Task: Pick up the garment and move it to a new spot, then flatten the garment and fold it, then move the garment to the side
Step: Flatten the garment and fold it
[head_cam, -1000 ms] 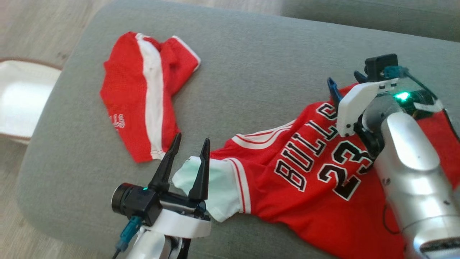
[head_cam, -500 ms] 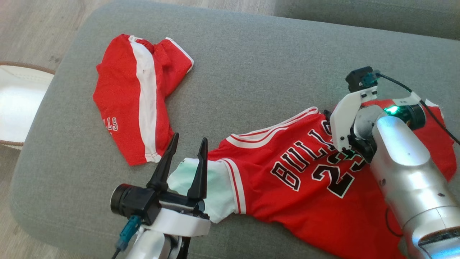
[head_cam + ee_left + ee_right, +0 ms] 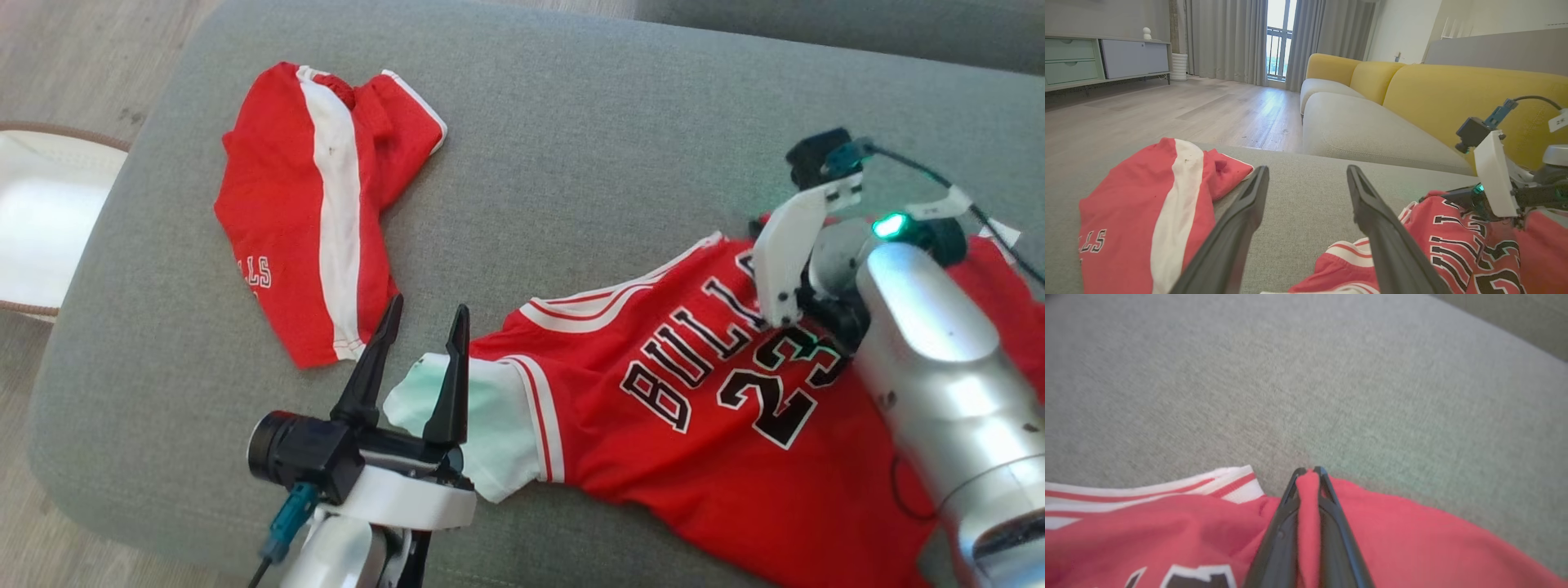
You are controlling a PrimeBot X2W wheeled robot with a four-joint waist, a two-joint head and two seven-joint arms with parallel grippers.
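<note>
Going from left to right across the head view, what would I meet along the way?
White brown-rimmed object on the floor → red shorts → left gripper → red Bulls jersey.

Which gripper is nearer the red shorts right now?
Left. The left gripper stands open just beside the red shorts, near their lower hem; the right gripper is across the cushion, shut on the jersey.
</note>
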